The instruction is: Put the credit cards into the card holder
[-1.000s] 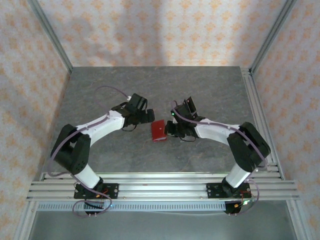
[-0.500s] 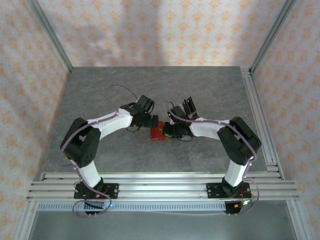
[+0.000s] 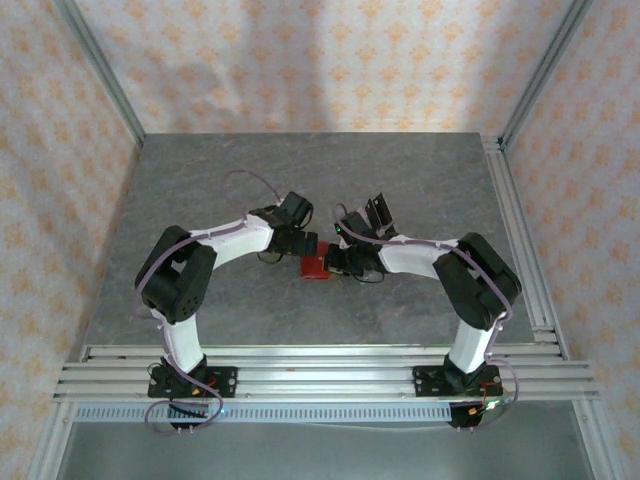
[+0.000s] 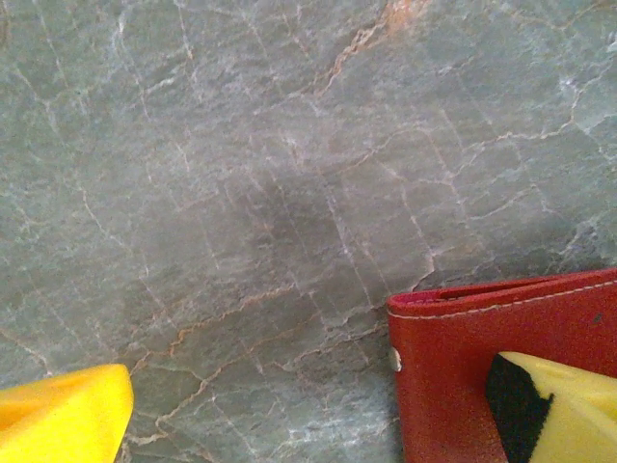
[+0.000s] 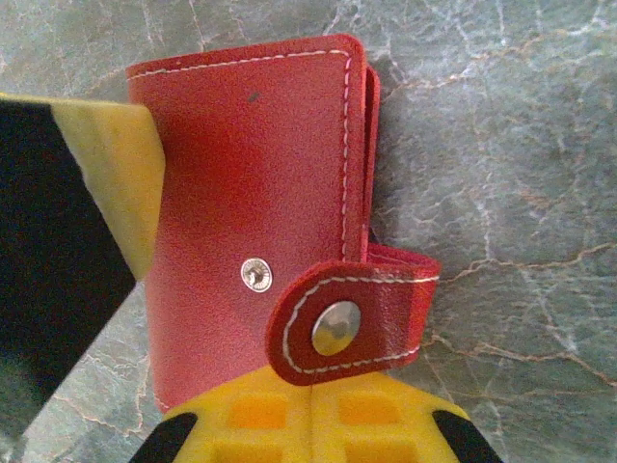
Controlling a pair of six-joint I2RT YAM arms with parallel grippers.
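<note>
Grey marble tabletop (image 3: 200, 180) holds the red card holder (image 3: 316, 266) between the arms, the closed right end effector (image 5: 310, 410) at its snap tab (image 5: 376, 289), likely steadying it, the wide-open left end effector (image 4: 308, 410) straddling its edge.

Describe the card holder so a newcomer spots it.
On the grey veined stone tabletop, look centre, between the white left arm and right arm. There lies the small red stitched wallet, folded, silver snap stud on its strap; it alone is red.
</note>
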